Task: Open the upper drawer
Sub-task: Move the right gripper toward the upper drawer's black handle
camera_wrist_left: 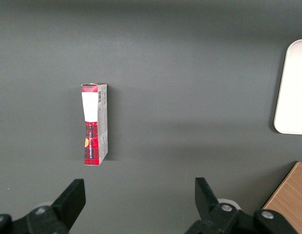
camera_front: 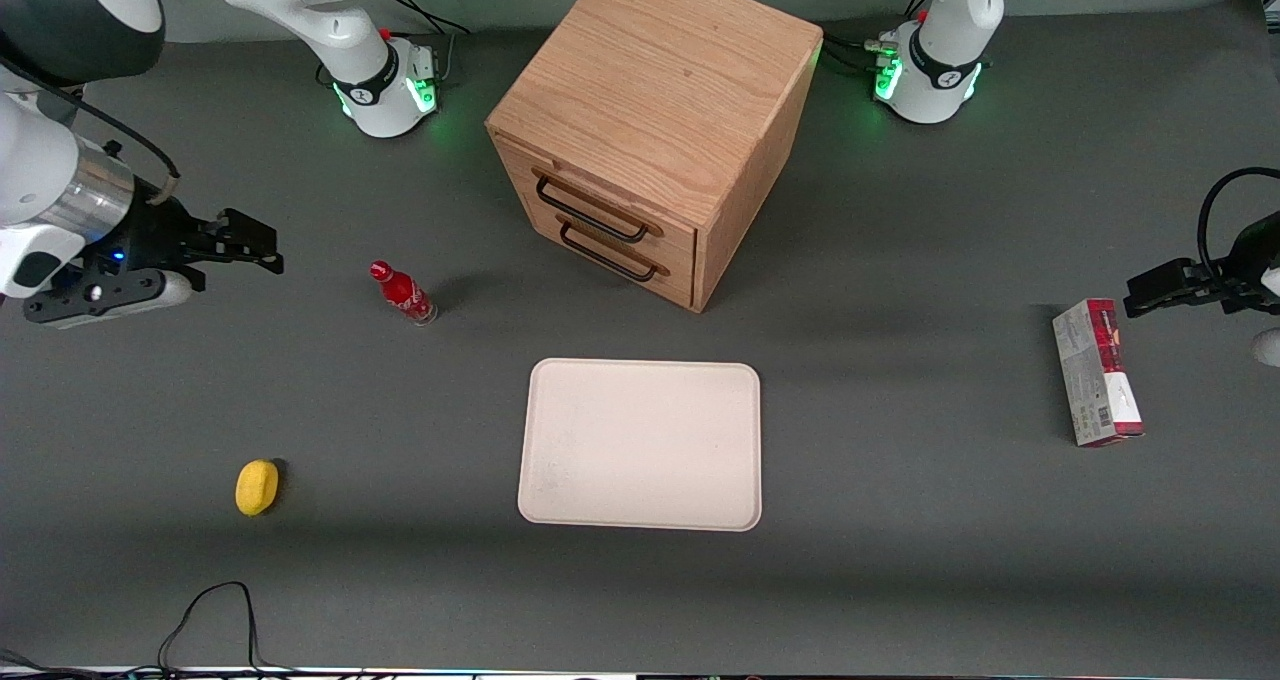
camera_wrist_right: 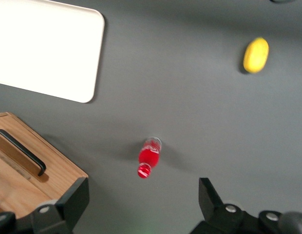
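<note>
The oak cabinet (camera_front: 650, 90) stands at the middle of the table, farther from the front camera than the tray. Its upper drawer (camera_front: 604, 203) sits flush and shut, its long black wire handle (camera_front: 586, 212) just above the lower drawer (camera_front: 625, 260). My right gripper (camera_front: 262, 248) hovers open toward the working arm's end of the table, well apart from the cabinet, with nothing between its fingers. In the right wrist view the gripper (camera_wrist_right: 142, 196) hangs over bare table, with a corner of the cabinet (camera_wrist_right: 29, 183) and one black handle (camera_wrist_right: 22, 152) beside it.
A red bottle (camera_front: 402, 294) (camera_wrist_right: 148, 158) stands between the gripper and the cabinet. A cream tray (camera_front: 641, 445) lies nearer the front camera. A yellow lemon (camera_front: 257, 486) rests toward the working arm's end, and a red-and-white box (camera_front: 1096, 372) toward the parked arm's.
</note>
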